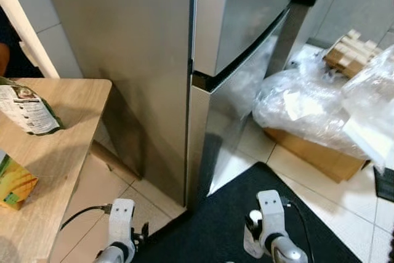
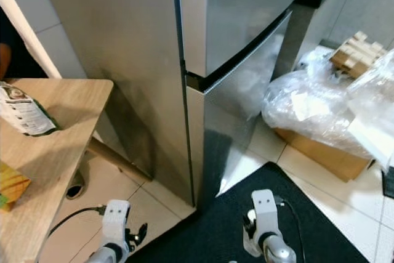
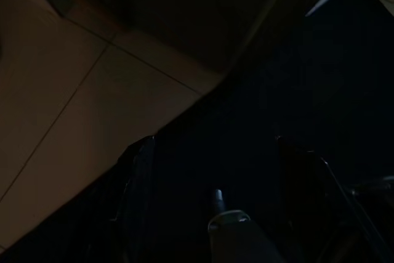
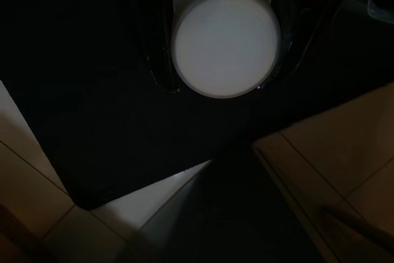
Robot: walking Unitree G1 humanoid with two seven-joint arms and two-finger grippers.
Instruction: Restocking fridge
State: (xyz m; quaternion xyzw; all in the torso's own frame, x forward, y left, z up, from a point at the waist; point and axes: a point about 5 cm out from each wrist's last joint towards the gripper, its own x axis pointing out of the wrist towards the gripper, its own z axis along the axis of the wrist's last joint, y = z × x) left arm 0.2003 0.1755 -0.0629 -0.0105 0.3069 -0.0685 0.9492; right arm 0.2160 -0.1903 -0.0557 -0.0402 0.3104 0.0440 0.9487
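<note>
Closed steel fridge point(image 1: 184, 60) filling the upper centre of the frame, above a black mat point(image 1: 246, 220).
Right gripper point(image 4: 225, 84), bottom right, clamps a white-lidded container point(image 4: 225, 44); left gripper point(image 3: 215, 170), bottom left, hangs wide and empty; wooden table point(image 1: 61, 152) at left.

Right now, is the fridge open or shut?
Shut. Both fridge doors lie flush with the body, with just a thin dark seam between them and no interior showing.

In dim light, the left gripper point(image 3: 215, 170) is seen with its two black fingers point(image 3: 138, 183) spread apart above a dark mat point(image 3: 295, 78), beside pale floor tiles point(image 3: 68, 109).
</note>
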